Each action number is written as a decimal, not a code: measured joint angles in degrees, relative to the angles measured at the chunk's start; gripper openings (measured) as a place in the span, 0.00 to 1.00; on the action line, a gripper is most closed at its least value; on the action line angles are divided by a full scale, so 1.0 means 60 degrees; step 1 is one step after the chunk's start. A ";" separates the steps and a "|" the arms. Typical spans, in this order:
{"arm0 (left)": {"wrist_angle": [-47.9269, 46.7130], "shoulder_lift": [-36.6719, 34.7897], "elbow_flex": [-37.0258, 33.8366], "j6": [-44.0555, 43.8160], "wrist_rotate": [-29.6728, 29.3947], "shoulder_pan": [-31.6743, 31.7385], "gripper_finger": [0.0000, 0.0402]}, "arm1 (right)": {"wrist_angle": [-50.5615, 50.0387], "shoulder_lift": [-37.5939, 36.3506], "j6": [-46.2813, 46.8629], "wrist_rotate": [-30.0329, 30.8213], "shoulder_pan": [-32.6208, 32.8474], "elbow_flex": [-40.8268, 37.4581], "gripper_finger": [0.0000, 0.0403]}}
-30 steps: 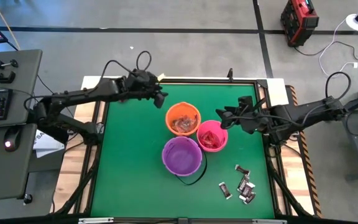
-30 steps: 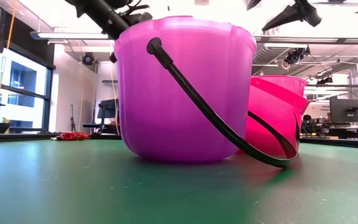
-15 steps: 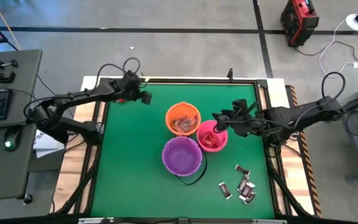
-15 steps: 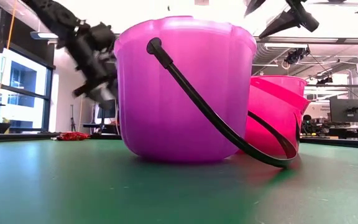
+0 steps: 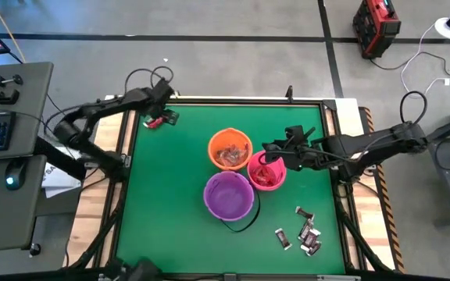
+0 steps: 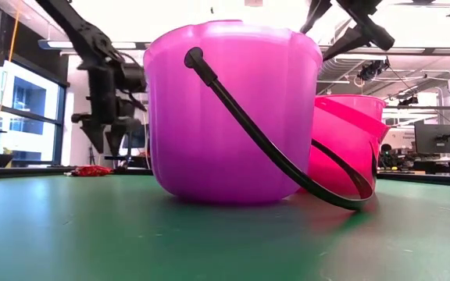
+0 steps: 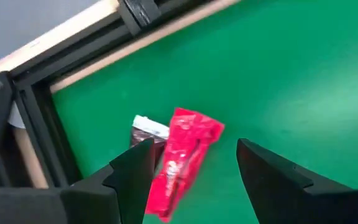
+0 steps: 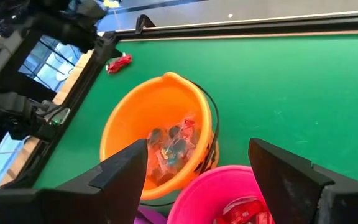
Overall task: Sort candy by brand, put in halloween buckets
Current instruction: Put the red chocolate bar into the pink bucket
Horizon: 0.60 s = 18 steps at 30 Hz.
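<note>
Left gripper point(image 7: 194, 165) hangs part open, empty, over a red candy point(image 7: 182, 158); right gripper point(image 8: 197, 165), open and empty, hovers above the pink bucket point(image 5: 266, 171).

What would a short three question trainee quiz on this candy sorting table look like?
1. True or false: the purple bucket holds candy.
2. The left tool hovers over which piece? A) red candy B) dark candies C) a green one
3. Fill in: the right tool is open above the ___ bucket.

Key: 1 false, it looks empty; 2 A, near the table's far left corner; 3 pink, beside the orange bucket.
</note>
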 joint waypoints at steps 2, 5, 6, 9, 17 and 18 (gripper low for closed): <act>-0.0379 0.0590 0.0349 0.0338 -0.0213 0.0050 0.54 | 0.0070 0.0004 -0.0001 -0.0126 -0.0002 0.0000 0.68; -0.0621 0.1325 0.0746 0.0545 -0.0213 0.0075 0.54 | 0.0177 0.0004 -0.0004 -0.0182 0.0001 0.0000 0.68; -0.0621 0.1525 0.0833 0.0560 -0.0185 0.0075 0.54 | 0.0199 0.0004 -0.0001 -0.0188 0.0001 0.0000 0.68; -0.0619 0.1937 0.0990 0.0568 -0.0047 0.0075 0.54 | 0.0282 0.0004 0.0000 -0.0202 0.0016 0.0000 0.68; -0.0619 0.2237 0.1018 0.1098 0.0131 0.0086 0.52 | 0.0379 0.0004 -0.0002 -0.0247 0.0020 0.0000 0.68; -0.0645 0.2242 0.1018 0.1112 0.0127 0.0086 0.50 | 0.0381 0.0004 0.0000 -0.0248 0.0020 0.0000 0.68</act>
